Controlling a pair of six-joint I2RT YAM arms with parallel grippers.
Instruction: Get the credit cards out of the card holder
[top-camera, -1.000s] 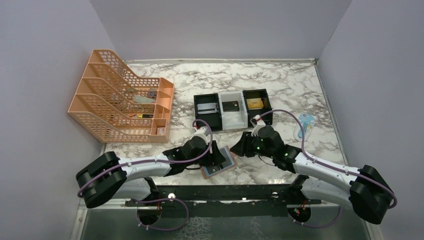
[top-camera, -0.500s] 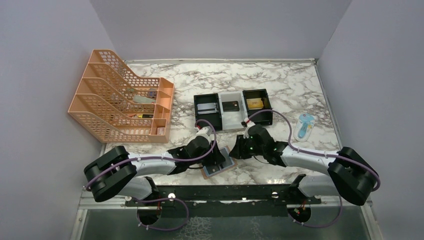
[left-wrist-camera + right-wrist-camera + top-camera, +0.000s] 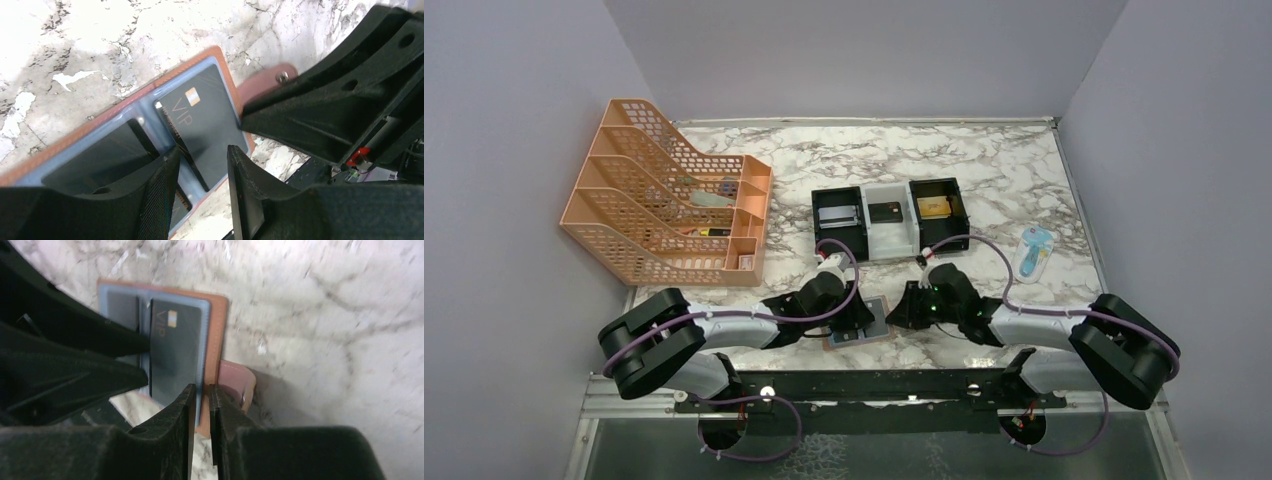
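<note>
**A:** Where is the card holder (image 3: 876,322)?

**B:** It lies open and flat on the table (image 3: 984,170), close to the near edge and about midway along it. The blue lining faces up, and the snap tab (image 3: 282,77) sticks out toward the right arm.

**A:** Any cards in it?

**B:** A black card (image 3: 205,125) marked VIP sits in one pocket, and a dark card (image 3: 100,155) in the other.

**A:** And the left gripper (image 3: 202,165)?

**B:** It is low over the VIP card, jaws apart.

**A:** The right gripper (image 3: 201,395)?

**B:** It is at the holder's tab-side edge. Its jaws are almost together, with the lining's edge in the slit. I cannot tell whether they pinch it.
</note>
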